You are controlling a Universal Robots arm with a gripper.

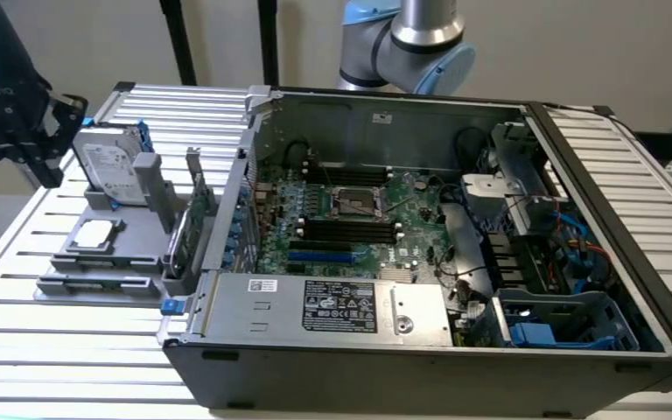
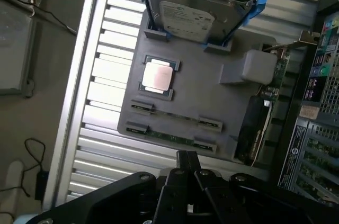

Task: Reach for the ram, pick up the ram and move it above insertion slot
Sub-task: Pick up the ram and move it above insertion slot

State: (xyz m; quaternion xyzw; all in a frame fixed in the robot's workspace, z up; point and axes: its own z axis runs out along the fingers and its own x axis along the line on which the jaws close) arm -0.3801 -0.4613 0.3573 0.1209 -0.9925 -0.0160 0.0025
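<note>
The ram (image 2: 168,136) is a thin green stick lying edge-up between grey clips near one edge of the grey holder (image 2: 201,91). My gripper (image 2: 186,160) hovers over that edge of the holder, its black fingers shut with nothing between them. In the exterior view the gripper (image 1: 42,162) hangs at the exterior view's left, above the holder (image 1: 108,262), apart from it. The long black insertion slots (image 1: 348,229) lie on the motherboard inside the open computer case (image 1: 430,346).
On the holder stand a silver hard drive (image 2: 188,15) in a blue bracket, a square processor chip (image 2: 157,75) and an upright green card (image 1: 196,206) with a metal bracket. The case wall rises right beside the holder. Cables lie off the slatted table (image 2: 100,123).
</note>
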